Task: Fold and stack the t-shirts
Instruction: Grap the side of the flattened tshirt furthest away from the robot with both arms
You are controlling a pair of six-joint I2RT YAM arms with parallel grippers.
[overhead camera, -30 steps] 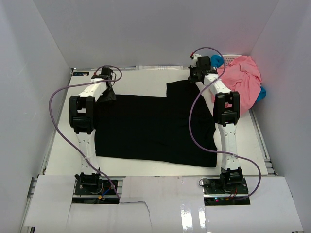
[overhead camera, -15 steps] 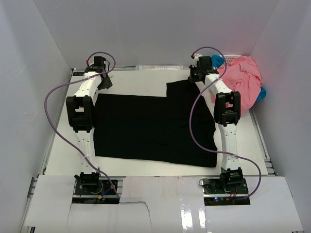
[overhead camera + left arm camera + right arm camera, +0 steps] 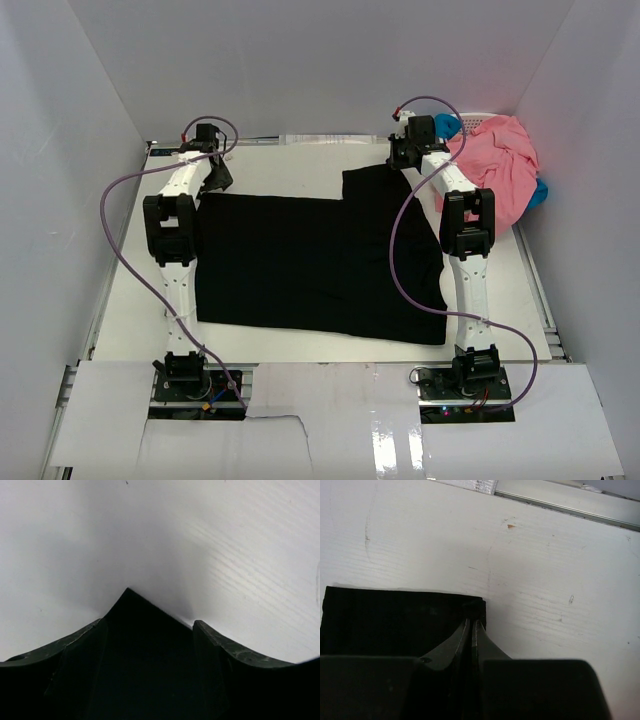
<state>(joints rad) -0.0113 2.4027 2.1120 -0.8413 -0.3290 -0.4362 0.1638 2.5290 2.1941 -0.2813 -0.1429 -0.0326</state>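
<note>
left hand (image 3: 214, 170) closing on 10 o'clock corner of black t-shirt (image 3: 310, 265), not gripped yet. right hand (image 3: 405, 156) clamped tight on its 1 o'clock corner. pink t-shirts (image 3: 495, 168) heaped at 2 o'clock.

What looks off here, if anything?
The black t-shirt lies uneven: its far right part juts past the rest, pinched by the right gripper. The left gripper is closing on the far left corner. Pink t-shirts sit crumpled at far right.

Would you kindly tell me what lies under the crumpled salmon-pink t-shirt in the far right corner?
The salmon-pink t-shirt drapes over a white plastic basket; only its far rim shows. A bright blue item peeks out at two edges. Whatever else lies beneath is covered.
</note>
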